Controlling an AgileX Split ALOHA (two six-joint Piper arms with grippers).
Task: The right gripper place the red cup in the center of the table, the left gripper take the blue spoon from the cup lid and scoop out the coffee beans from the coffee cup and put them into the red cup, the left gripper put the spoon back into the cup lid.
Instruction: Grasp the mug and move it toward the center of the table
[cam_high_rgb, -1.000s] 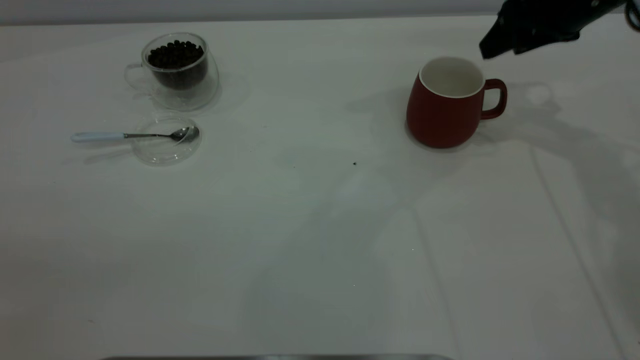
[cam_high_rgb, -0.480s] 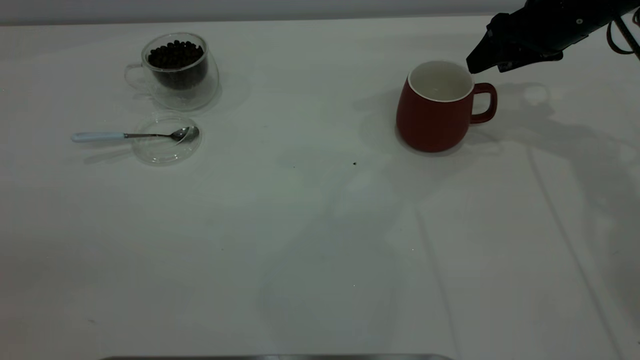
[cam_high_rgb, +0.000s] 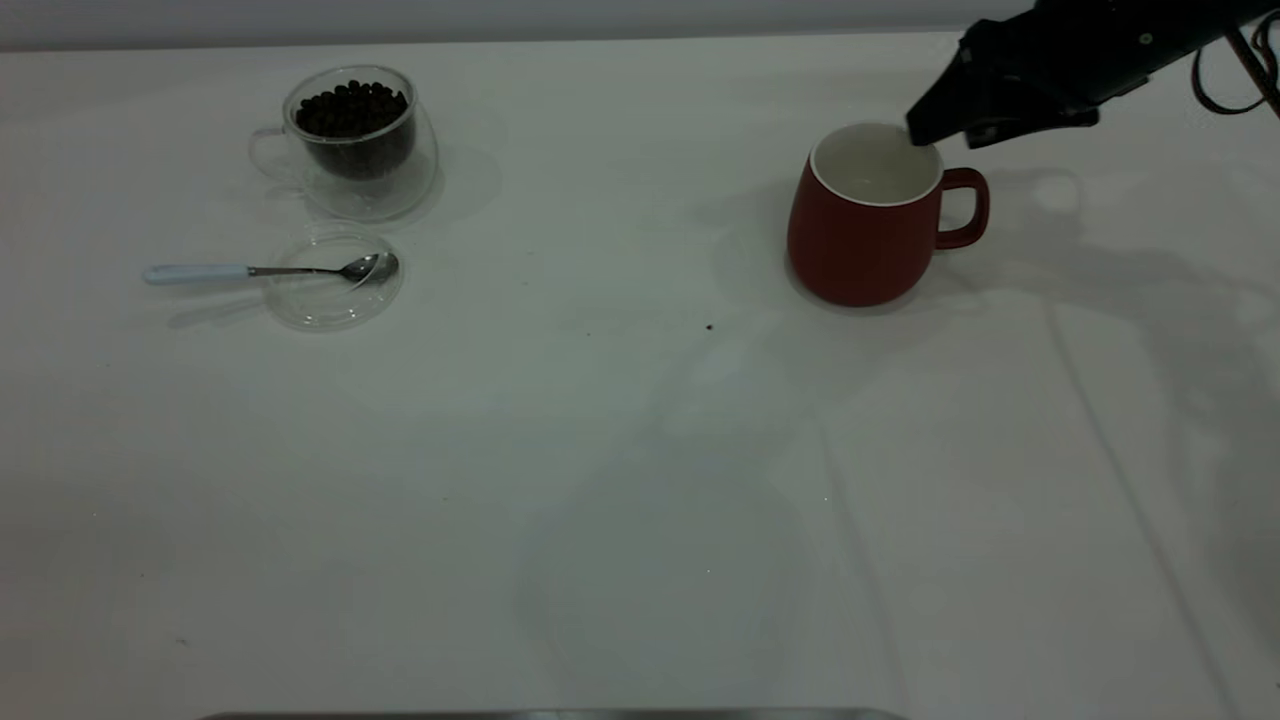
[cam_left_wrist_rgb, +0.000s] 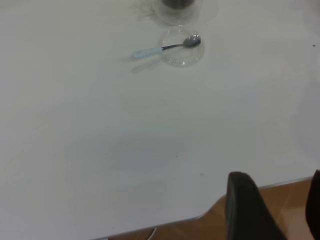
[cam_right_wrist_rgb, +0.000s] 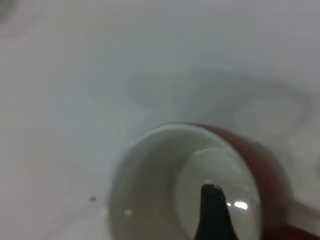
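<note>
The red cup (cam_high_rgb: 855, 250) with a white inside stands on the table right of the middle, handle to the right. My right gripper (cam_high_rgb: 918, 135) is at its rim near the handle, open; in the right wrist view one finger (cam_right_wrist_rgb: 212, 215) sits inside the cup (cam_right_wrist_rgb: 270, 165), the other is hidden. The glass coffee cup (cam_high_rgb: 350, 140) with beans stands far left. In front of it the blue-handled spoon (cam_high_rgb: 215, 272) lies with its bowl in the clear cup lid (cam_high_rgb: 330, 300). My left gripper (cam_left_wrist_rgb: 280, 210) is open, off the table's edge, far from the spoon (cam_left_wrist_rgb: 160, 49).
A single dark bean (cam_high_rgb: 709, 326) lies on the white table (cam_high_rgb: 600, 500) near its middle. The table's edge and a wooden floor (cam_left_wrist_rgb: 210, 227) show by the left gripper.
The red cup has moved left and slightly nearer together with my right gripper. The spoon, lid and coffee cup have not moved.
</note>
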